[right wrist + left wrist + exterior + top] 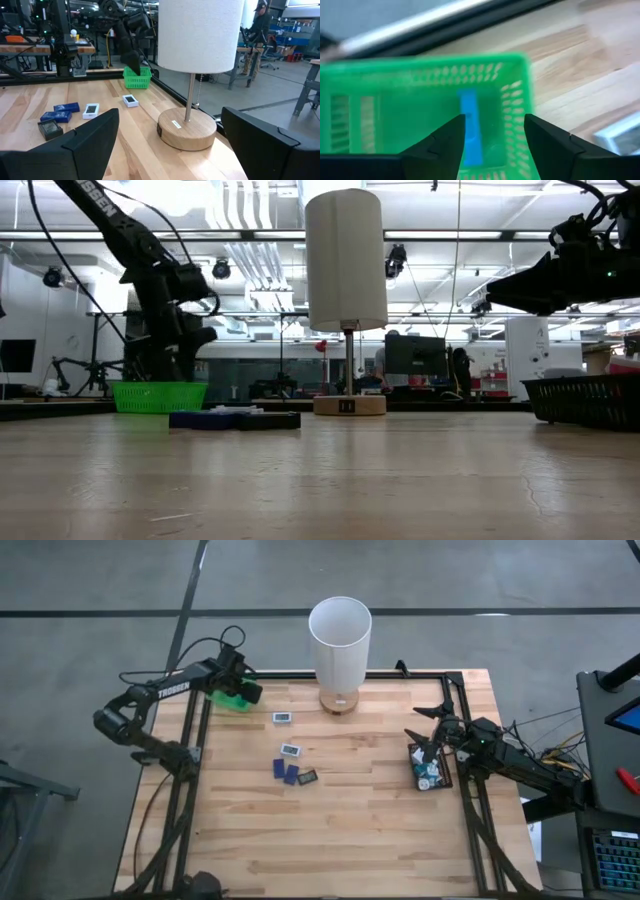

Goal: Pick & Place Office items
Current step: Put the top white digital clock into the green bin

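Observation:
My left gripper [494,122] hangs open over the green basket [420,100] at the table's far left [232,698], its fingers pointing steeply down. A blue piece [470,125] lies inside the basket, below the gap between the fingers. Several office items lie on the wood mid-table: two white blocks [283,717] [291,750], two dark blue rectangles [279,768] [292,775] and a dark piece [308,777]. My right gripper [430,730] waits wide open and level at the right edge, above a black tray [444,780].
A lamp with a tall white cylinder shade [340,635] and a round wooden base [186,131] stands at the far middle of the table. The black tray holds several small pieces [430,772]. A dark frame rail [400,674] borders the table.

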Robot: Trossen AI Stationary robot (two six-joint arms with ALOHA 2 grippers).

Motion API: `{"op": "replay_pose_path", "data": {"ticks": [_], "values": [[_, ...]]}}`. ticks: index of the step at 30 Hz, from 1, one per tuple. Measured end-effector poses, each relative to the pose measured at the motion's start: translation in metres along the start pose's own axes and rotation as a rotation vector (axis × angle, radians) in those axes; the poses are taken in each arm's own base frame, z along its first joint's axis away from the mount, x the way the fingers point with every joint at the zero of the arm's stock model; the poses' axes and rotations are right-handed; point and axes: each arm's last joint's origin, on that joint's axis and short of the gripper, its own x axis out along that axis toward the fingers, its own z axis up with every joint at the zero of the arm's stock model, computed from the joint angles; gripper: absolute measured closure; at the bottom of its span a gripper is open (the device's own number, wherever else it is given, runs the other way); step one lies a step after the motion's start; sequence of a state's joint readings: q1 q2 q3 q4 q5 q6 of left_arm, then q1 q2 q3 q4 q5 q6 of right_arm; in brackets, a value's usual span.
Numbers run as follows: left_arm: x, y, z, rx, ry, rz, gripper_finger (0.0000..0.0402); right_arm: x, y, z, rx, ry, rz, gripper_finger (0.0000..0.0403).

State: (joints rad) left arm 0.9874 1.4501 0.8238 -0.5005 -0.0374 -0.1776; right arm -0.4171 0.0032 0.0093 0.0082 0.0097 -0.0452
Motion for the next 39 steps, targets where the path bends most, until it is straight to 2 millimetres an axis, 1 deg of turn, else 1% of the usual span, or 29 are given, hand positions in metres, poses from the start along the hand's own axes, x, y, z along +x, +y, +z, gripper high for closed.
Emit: {"op": "replay_pose_path", "data": {"ticks": [4,8,11,15,18,21,25,33,39], "values": [[-0.012,-0.005,0.011,0.089,-0.031,-0.095,0.0179,0.000,0.000,0.000,0.000,0.000,0.000,0.0058],[-0.026,-0.015,0.016,0.227,-0.082,-0.216,0.0166,0.000,0.000,0.000,0.000,0.000,-0.001,0.0062],[-0.030,-0.025,0.014,0.339,-0.099,-0.259,0.0152,0.000,0.000,0.000,0.000,0.000,-0.001,0.0062],[-0.029,-0.039,0.007,0.532,-0.121,-0.305,0.0137,0.000,0.000,0.000,0.000,0.000,0.000,0.0058],[-0.026,-0.053,-0.001,0.691,-0.138,-0.388,0.0134,0.000,0.000,0.000,0.000,0.000,0.000,0.0054],[-0.023,-0.064,-0.007,0.783,-0.146,-0.424,0.0134,0.000,0.000,0.000,0.000,0.000,0.000,0.0053],[-0.020,-0.073,-0.010,0.837,-0.174,-0.440,0.0135,0.000,0.000,0.000,0.000,0.000,0.000,0.0058],[-0.016,-0.085,-0.011,0.869,-0.197,-0.466,0.0135,0.000,0.000,0.000,0.000,0.000,0.000,0.0056],[0.001,-0.089,-0.013,0.876,-0.147,-0.466,0.0135,0.000,0.000,0.000,0.000,0.000,-0.001,0.0055]]}}
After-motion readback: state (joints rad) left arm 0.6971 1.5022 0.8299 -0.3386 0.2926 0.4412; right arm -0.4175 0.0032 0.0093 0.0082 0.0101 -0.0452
